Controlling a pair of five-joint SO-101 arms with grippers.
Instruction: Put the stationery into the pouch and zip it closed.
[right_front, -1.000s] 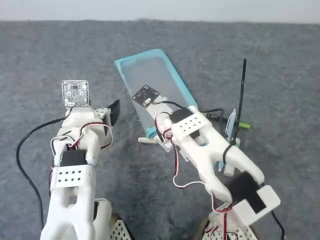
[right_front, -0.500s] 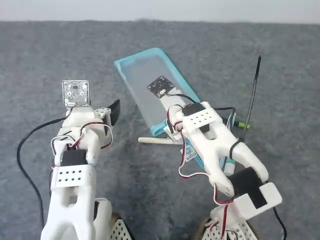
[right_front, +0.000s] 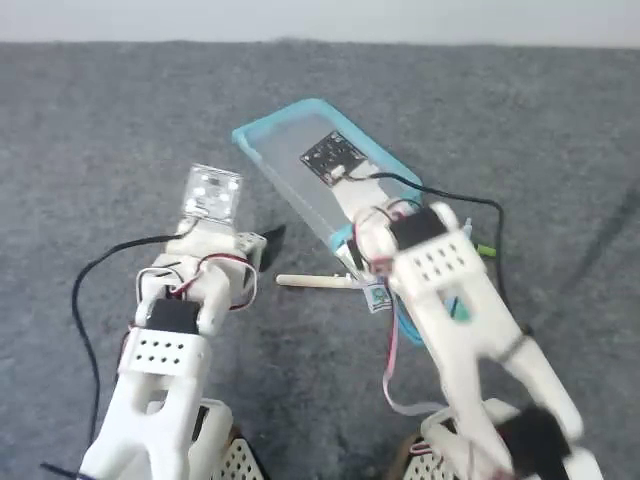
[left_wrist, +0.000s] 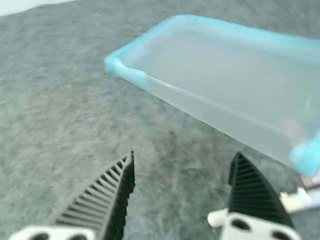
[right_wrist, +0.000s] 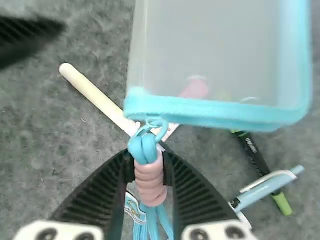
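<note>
The translucent pouch (right_front: 300, 165) with teal edging lies slanted mid-table. My right gripper (right_front: 360, 262) sits at its near end, shut on the pink-and-teal zipper pull (right_wrist: 148, 172) just below the pouch's teal corner (right_wrist: 210, 112). Reddish and yellowish shapes show faintly through the pouch wall (right_wrist: 197, 87). A cream stick (right_front: 315, 282) lies on the carpet by that end, passing under the pull (right_wrist: 95, 97). My left gripper (left_wrist: 182, 180) stands open over bare carpet, short of the pouch's long side (left_wrist: 225, 85), with its dark finger (right_front: 270, 238) left of the pouch.
A light-blue pen (right_wrist: 267, 184) and a black pen with a green end (right_wrist: 250, 147) lie on the grey carpet to the right of the pouch's near end. A label tag (right_front: 377, 296) hangs beneath the right wrist.
The right arm has lifted with the zipper pull, and the pouch has shifted with it. The left arm has moved right, toward the pouch.
</note>
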